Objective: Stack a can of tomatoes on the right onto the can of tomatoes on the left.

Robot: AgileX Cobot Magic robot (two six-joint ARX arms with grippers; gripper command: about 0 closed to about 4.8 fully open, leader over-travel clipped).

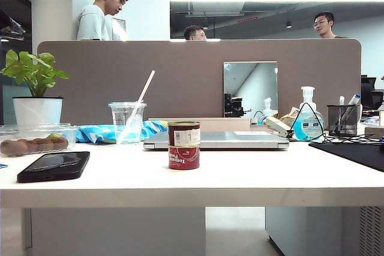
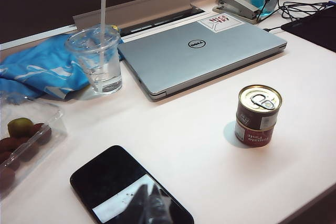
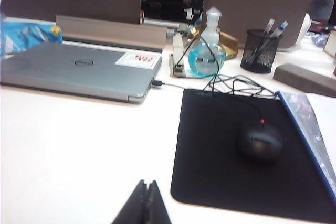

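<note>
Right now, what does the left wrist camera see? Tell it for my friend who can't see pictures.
Two tomato cans stand stacked one on the other on a white desk, in front of a closed silver Dell laptop. Nearby are a plastic cup with a straw, a black phone, a blue cloth and a clear box of fruit. The tips of a closed pincer show at the bottom, over the phone.

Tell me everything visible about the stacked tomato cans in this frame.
The stacked tomato cans stand upright on the white desk, in front of the closed silver laptop. The upper can is dark brown with a white label patch and a gold lid with a pull ring. The lower can is red, and its white lettering reads upside down, so it looks inverted. They look metal with paper labels and sit squarely aligned. Nothing else touches them; neither gripper is near.
</note>
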